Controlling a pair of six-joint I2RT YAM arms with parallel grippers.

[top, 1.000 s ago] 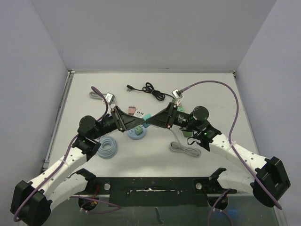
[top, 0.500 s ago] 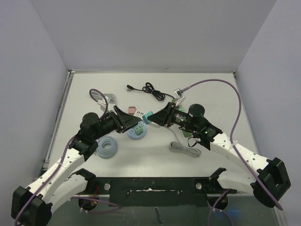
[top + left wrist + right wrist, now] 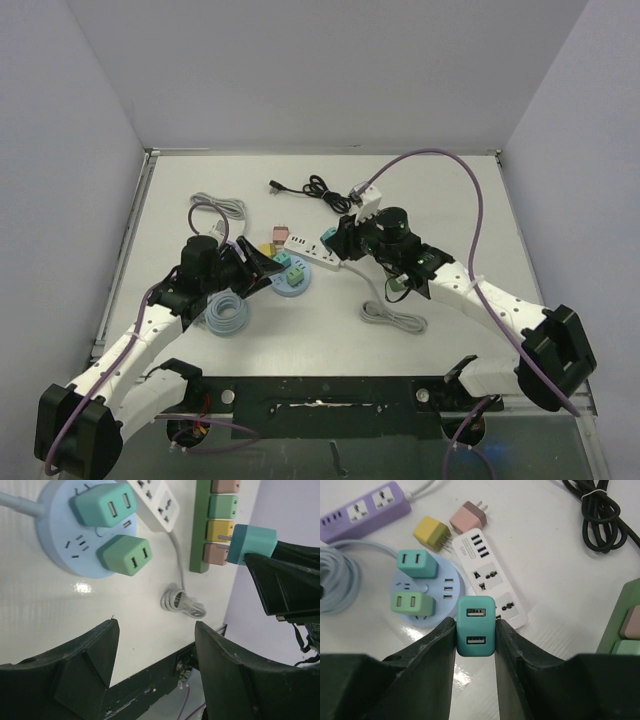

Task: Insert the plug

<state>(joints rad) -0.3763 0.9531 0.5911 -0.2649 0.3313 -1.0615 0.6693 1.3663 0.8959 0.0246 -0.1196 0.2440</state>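
The teal plug (image 3: 476, 626) is pinched in the right gripper (image 3: 476, 630) over the middle of the table, just above the white power strip (image 3: 492, 582). The jaws are clamped on its two flat sides, with the USB face towards the wrist. It looks a light, rigid little block of smooth plastic, likely to twist if pushed off-line, so that side hold, prongs left free, seems right. The left gripper (image 3: 154, 630) hangs spread and empty over the round blue socket hub (image 3: 55, 535).

A white table (image 3: 450, 200) stands boxed in by plain pale lavender walls (image 3: 330, 70) at back, left and right. Soft, even light; the tabletop shines faintly.
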